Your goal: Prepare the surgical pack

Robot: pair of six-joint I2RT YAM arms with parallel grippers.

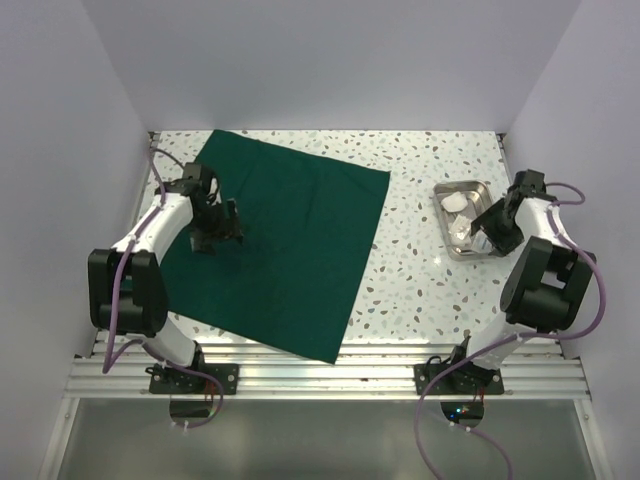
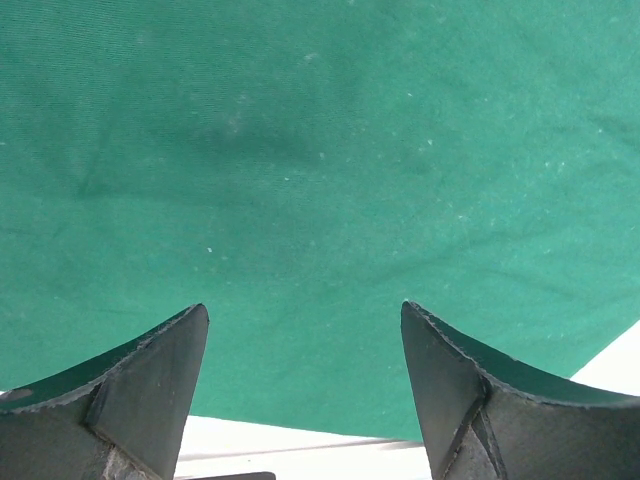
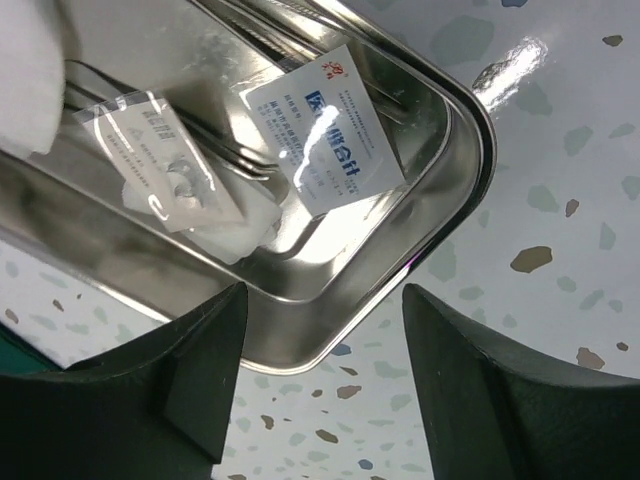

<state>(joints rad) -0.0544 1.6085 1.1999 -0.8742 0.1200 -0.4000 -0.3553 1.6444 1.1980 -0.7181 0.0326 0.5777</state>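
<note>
The dark green cloth [image 1: 300, 230] lies flat and unfolded on the left half of the table. My left gripper [image 1: 218, 238] hovers over its left part, open and empty, and the left wrist view shows mostly green cloth [image 2: 320, 150] between the fingers of the left gripper [image 2: 305, 310]. The steel tray [image 1: 445, 190] stands at the right on the speckled tabletop. My right gripper [image 3: 325, 290] is open over the tray's near corner [image 3: 478, 130], holding nothing. In the tray lie white gauze pads [image 3: 30, 80], thin metal instruments [image 3: 215, 135] and a printed packet [image 3: 330, 130].
White walls enclose the table on the left, back and right. The tray stands close to the right wall, beside my right arm [image 1: 545, 280]. Bare speckled tabletop [image 1: 410, 260] lies between cloth and tray. An aluminium rail [image 1: 330, 375] runs along the near edge.
</note>
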